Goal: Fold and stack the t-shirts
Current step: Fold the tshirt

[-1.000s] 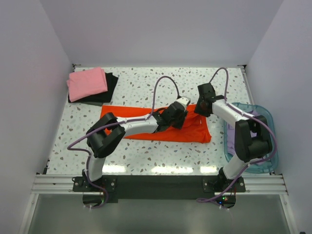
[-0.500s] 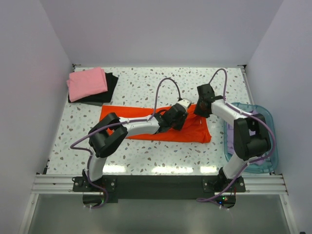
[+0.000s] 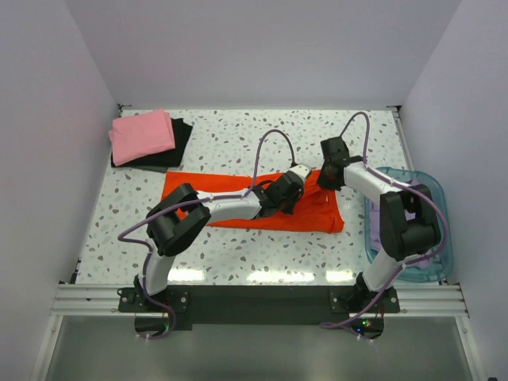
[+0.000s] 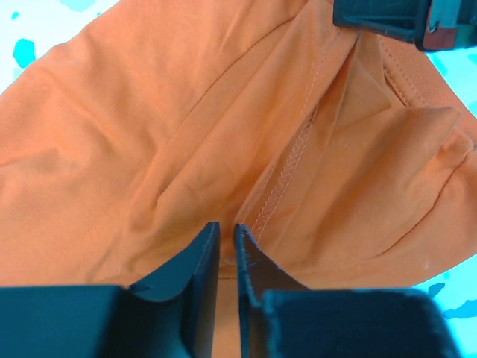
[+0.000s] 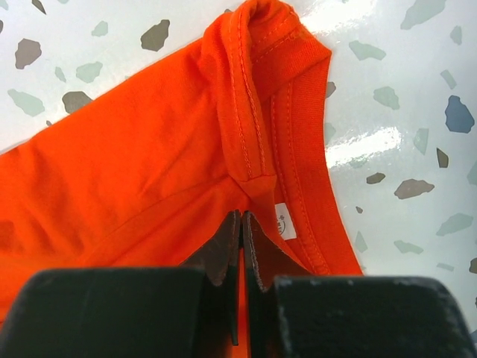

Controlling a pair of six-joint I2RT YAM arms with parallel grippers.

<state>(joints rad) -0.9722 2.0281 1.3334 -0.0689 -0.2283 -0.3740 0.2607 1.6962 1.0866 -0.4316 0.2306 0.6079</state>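
The bright orange-red t-shirt lies spread across the middle of the table. My left gripper is down on its right half, jaws pinched on a fold of the orange cloth beside a stitched seam; the left gripper shows only a thin gap. My right gripper is at the shirt's far right corner, and the right gripper is shut on a fold of the shirt by its hem. The pink t-shirt lies folded on the black t-shirt at the back left. Pale lavender cloth shows in the basket.
The translucent blue plastic basket stands at the right table edge, partly behind my right arm. The right gripper's body shows at the top of the left wrist view. Bare speckled tabletop lies behind the orange shirt.
My left gripper has shifted slightly toward the near side, staying on the orange-red shirt. My right gripper has hardly moved.
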